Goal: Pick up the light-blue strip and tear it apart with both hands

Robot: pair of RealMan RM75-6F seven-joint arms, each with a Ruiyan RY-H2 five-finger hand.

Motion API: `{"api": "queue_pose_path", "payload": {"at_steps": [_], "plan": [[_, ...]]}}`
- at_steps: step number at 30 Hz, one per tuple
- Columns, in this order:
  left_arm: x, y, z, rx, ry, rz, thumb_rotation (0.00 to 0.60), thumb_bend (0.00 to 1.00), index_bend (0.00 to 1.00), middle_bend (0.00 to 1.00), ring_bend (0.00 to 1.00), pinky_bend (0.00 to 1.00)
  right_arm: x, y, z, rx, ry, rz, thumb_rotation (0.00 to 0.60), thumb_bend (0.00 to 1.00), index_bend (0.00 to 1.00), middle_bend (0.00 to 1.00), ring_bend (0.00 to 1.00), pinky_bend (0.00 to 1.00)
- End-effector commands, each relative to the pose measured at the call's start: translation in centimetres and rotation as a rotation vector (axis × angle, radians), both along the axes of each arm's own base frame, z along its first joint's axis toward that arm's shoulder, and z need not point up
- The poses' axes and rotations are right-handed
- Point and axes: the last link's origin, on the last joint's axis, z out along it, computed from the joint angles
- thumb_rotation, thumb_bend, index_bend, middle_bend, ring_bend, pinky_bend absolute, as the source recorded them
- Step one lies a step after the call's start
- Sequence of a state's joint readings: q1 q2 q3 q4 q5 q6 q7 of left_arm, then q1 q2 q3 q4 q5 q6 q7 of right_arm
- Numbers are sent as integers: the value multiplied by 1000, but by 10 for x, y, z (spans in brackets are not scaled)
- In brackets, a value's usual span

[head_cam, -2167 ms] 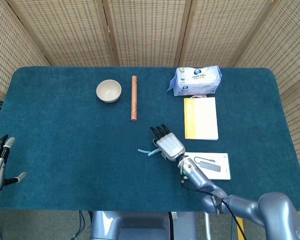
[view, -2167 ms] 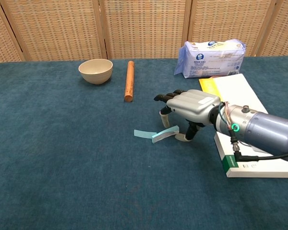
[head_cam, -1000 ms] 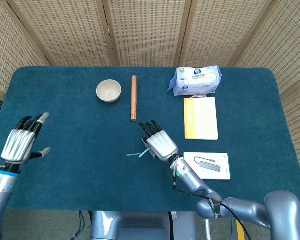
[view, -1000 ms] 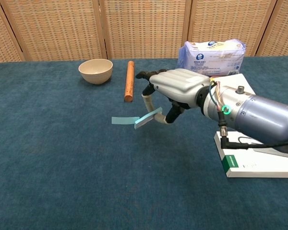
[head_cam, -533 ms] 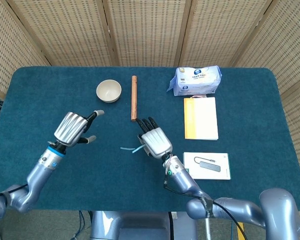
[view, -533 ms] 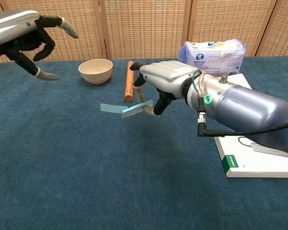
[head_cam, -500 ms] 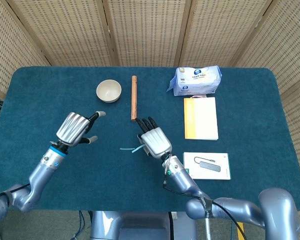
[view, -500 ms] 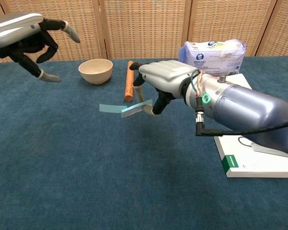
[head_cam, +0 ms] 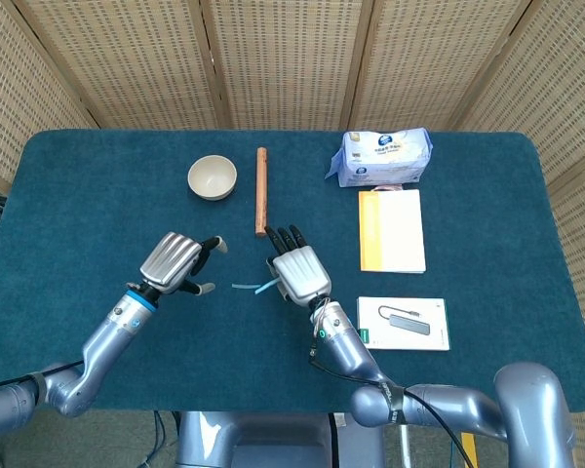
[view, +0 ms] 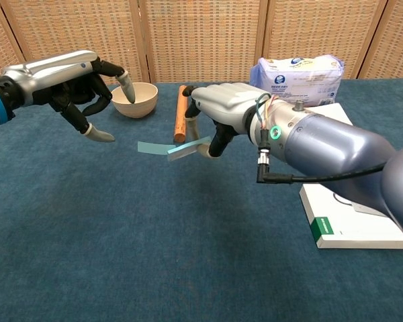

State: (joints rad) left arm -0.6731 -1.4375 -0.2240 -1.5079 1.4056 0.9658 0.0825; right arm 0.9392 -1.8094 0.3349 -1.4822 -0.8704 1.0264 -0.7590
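table: blue cloth table (head_cam: 97,175); behind the hands sit a bowl (view: 135,98) and a wooden rod (view: 181,113), off to the right a tissue pack (view: 297,80), a yellow book (head_cam: 391,230) and a white box (head_cam: 406,323).
right hand: our right hand (view: 221,111) pinches the strip's right end between thumb and fingers, held clear of the cloth.
left hand: our left hand (view: 72,80) hovers just left of the strip, fingers curled but apart, thumb and forefinger parted, holding nothing.
strip: light-blue strip (view: 162,148) sticks out leftward from the right hand, free end pointing at the left thumb, not touching it.
step: we judge this is the left-hand approach to the free end.
how: we bring thumb and forefinger around the free end, pinch close to the right hand's grip, and confirm the hold before pulling.
risk: a tip-only pinch would likely slip; the floppy end may sag away.
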Motion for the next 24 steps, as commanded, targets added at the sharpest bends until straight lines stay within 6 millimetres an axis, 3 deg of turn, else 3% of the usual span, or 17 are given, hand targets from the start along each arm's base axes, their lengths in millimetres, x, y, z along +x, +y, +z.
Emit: {"api": "queue_pose_path", "payload": {"at_steps": [1,24], "plan": [[1,-4,-6,-36,0,14,600,169,412,827,960,1000,0,0,1,-2,1,-5,600,517,571,0,0,0],[31,-2,-41,-74,-25,49,600,271,513,828,960,1000,-1,0,3,1,-5,-20,600,517,571,0,0,0]]}}
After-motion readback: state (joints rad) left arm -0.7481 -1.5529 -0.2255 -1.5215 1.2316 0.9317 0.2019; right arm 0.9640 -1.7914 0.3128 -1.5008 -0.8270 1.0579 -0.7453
